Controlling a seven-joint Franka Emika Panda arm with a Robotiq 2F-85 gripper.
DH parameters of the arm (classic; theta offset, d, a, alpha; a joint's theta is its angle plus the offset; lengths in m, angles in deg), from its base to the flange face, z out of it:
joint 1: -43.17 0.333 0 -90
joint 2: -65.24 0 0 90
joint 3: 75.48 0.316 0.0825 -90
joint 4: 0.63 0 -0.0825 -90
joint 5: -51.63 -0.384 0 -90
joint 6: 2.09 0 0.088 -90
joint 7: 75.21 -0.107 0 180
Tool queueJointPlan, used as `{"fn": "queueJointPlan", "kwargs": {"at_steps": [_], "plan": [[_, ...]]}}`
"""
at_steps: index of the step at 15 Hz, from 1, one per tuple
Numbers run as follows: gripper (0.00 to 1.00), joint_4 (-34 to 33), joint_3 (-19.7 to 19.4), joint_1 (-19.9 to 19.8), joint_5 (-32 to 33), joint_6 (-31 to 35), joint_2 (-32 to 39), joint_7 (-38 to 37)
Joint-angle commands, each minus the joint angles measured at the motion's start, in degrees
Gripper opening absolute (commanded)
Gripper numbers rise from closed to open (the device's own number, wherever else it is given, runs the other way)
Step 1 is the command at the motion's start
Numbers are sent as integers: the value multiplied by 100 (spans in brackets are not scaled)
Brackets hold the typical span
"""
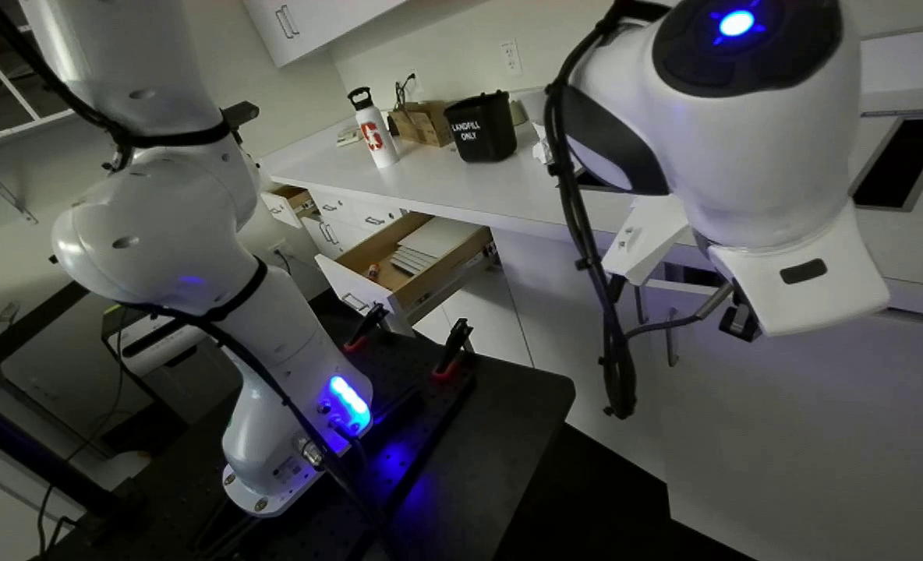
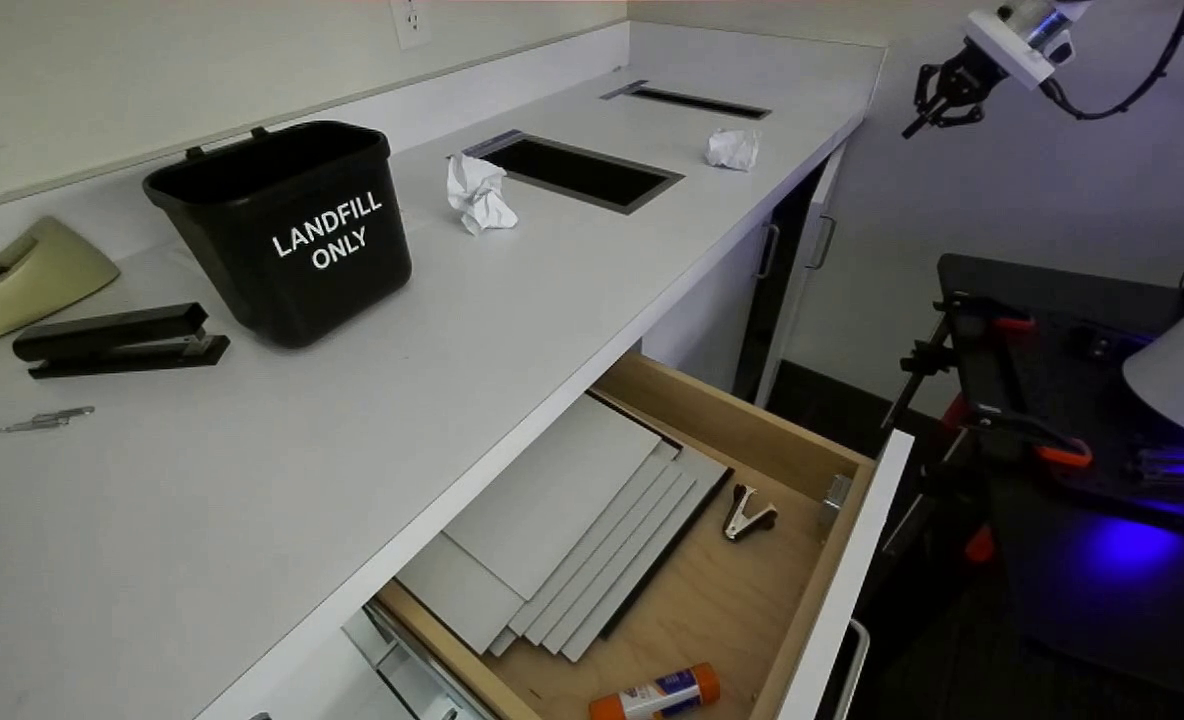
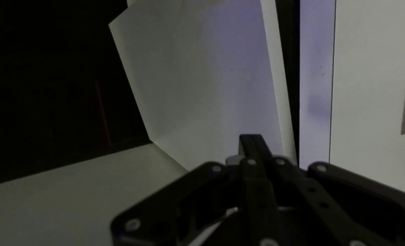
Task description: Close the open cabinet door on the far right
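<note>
claw (image 3: 251,137), cabinet door (image 3: 206,78) partly behind

ext views look down, drawer (image 2: 722,600) shared, wrist cam close behind claw (image 3: 251,139)

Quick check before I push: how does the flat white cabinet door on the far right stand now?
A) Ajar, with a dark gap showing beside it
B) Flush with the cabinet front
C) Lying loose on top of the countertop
A: in the wrist view, the flat white cabinet door stands at an angle, leaving a dark wedge-shaped gap between its top edge and the flat white countertop.
</note>
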Motion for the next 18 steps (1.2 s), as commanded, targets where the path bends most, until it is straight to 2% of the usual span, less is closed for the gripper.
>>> {"fn": "queueJointPlan", "kwargs": {"at_steps": [1, 11, 12, 18], "plan": [[0, 735, -232, 221, -59, 327, -855, 410], [0, 1252, -446, 583, -40, 643, -1513, 644], [0, 1271, -314, 476, -63, 690, -1532, 662], [0, 1343, -329, 468, -71, 696, -1619, 753]]}}
